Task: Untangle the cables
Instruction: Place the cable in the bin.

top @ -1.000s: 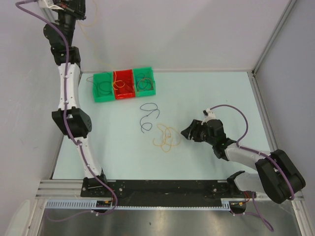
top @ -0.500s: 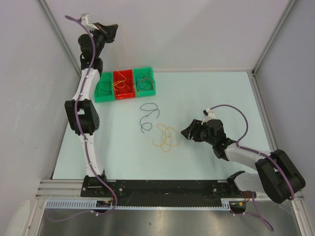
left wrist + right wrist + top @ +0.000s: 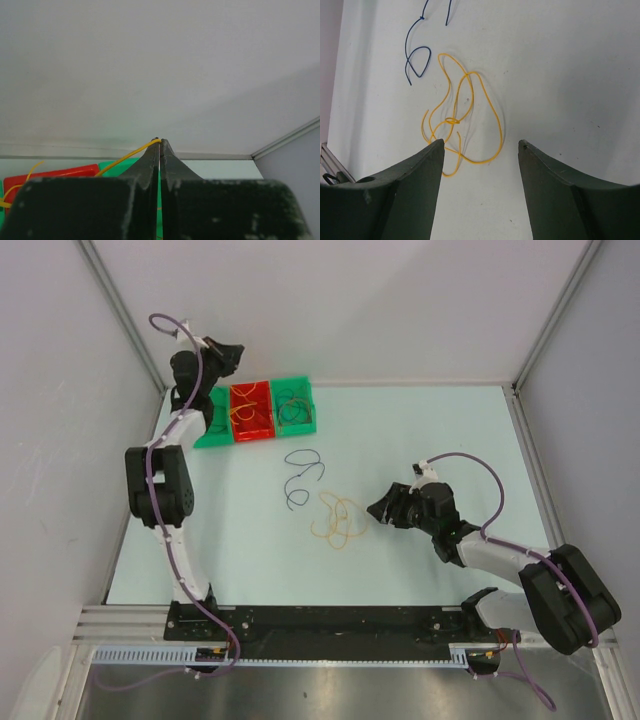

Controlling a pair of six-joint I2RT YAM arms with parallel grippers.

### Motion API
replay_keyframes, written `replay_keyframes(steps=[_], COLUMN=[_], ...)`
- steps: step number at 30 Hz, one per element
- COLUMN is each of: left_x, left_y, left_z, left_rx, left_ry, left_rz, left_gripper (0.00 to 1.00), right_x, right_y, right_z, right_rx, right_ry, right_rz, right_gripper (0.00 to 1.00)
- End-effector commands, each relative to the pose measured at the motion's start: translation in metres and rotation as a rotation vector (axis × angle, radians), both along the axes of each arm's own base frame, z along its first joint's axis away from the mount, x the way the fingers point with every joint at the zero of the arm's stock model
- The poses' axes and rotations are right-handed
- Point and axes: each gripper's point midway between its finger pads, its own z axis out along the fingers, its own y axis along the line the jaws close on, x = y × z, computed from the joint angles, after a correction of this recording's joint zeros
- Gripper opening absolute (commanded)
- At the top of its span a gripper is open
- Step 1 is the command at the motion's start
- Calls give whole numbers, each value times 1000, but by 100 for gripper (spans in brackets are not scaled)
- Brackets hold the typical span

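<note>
My left gripper hangs above the back left of the table, over the bins, shut on the end of a thin yellow cable. That cable runs down from the fingertips toward the red bin. A tangle of orange-yellow cables lies mid-table, knotted at its centre. Dark blue cables curl just beyond it, also in the right wrist view. My right gripper hovers open just right of the orange tangle, nothing between its fingers.
Three small bins stand in a row at the back left: a green bin partly behind my left arm, a red bin and another green bin, each holding cables. Grey walls and metal frame posts enclose the table.
My left arm has swung in from the far left corner and come down toward the bins, still shut on the yellow cable. The right arm and the cables on the table have not moved.
</note>
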Motion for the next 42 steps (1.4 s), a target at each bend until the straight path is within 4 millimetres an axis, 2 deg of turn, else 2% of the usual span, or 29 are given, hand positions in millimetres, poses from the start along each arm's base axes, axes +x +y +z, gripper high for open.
replay_keyframes(steps=[1, 4, 8, 12, 13, 15, 16, 20, 21, 22, 24, 29, 30, 32, 34, 39, 40, 42], left_x=[-19, -16, -12, -10, -13, -9, -10, -8, -10, -6, -8, -11, -15, -17, -25, -39, -39, -41], left_y=[-3, -14, -24, -26, -46, -51, -54, -58, -59, -56, -52, -36, -32, -20, -16, -5, -4, -4], left_z=[38, 14, -6, -34, -44, -59, -75, -91, -110, -105, -115, -112, -117, -113, -112, -126, -124, -134], left_rx=[-17, -20, -17, -34, -32, -2, 8, 26, 41, 48, 62, 94, 104, 116, 126, 169, 177, 198], left_ry=[-104, -44, 17, 111, 148, 189, 255, 337, 400, 402, 453, 496, 538, 559, 589, 672, 674, 706], left_rz=[-11, -49, -79, -87, -124, -121, -115, -131, -137, -124, -104, -11, 13, 75, 88, 133, 138, 126], left_gripper=[0, 0, 0, 0, 1, 0, 0, 1, 1, 1, 1, 1, 1, 0, 0, 0, 0, 0], right_x=[5, 5, 5, 5, 5, 5, 5, 4, 4, 4, 4, 3, 3, 2, 2, 2, 1, 1], right_y=[2, 2, 2, 1, 1, 1, 2, 1, 1, 1, 1, 0, 0, 0, 0, 0, 0, 0], right_z=[15, 17, 16, 17, 17, 17, 18, 17, 17, 18, 18, 19, 20, 20, 21, 21, 19, 20], right_rx=[30, 31, 31, 32, 32, 33, 34, 32, 33, 34, 35, 37, 39, 38, 41, 41, 40, 40], right_ry=[-45, -50, -46, -49, -49, -50, -52, -51, -50, -53, -55, -58, -60, -61, -63, -63, -60, -62], right_rz=[-3, -3, -3, -5, -5, -5, -3, -5, -3, -5, -5, -7, -5, -5, -5, -4, -4, -2], right_gripper=[65, 65, 65, 65, 65, 65, 65, 65, 65, 65, 65, 65, 65, 65, 65, 65, 65, 65])
